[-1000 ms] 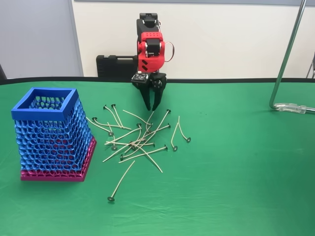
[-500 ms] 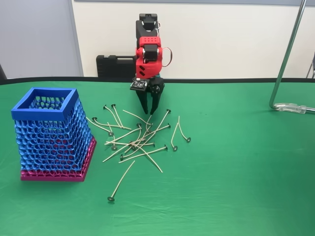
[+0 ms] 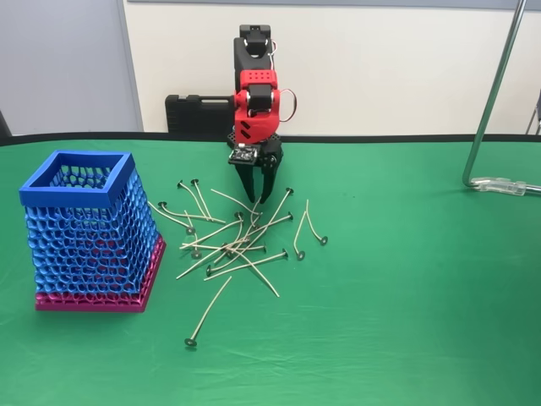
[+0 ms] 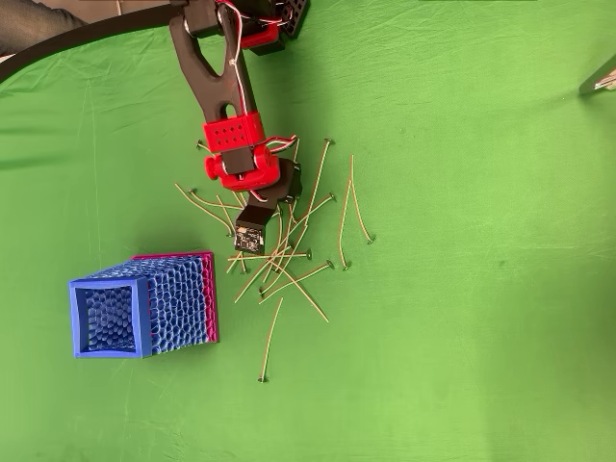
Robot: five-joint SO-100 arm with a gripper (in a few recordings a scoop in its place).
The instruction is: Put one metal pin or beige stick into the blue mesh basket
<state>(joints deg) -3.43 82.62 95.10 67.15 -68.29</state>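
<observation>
The blue mesh basket with its pink base stands upright at the left of the green table; in the overhead view the basket is at the lower left. A loose pile of thin beige sticks with dark round heads lies mid-table, to the right of the basket, and the same pile spreads below the arm in the overhead view. My red and black gripper points straight down over the pile's far edge, just above the sticks. It is open by a narrow gap, with nothing between its fingers.
One stick lies apart, toward the front edge. A black case stands behind the table by the arm's base. A metal stand pole rises at the right, its foot resting on the cloth.
The gripper has come down toward the far edge of the pile, its wrist has turned a little, and the fingers have parted slightly. Sticks and basket have not moved.
</observation>
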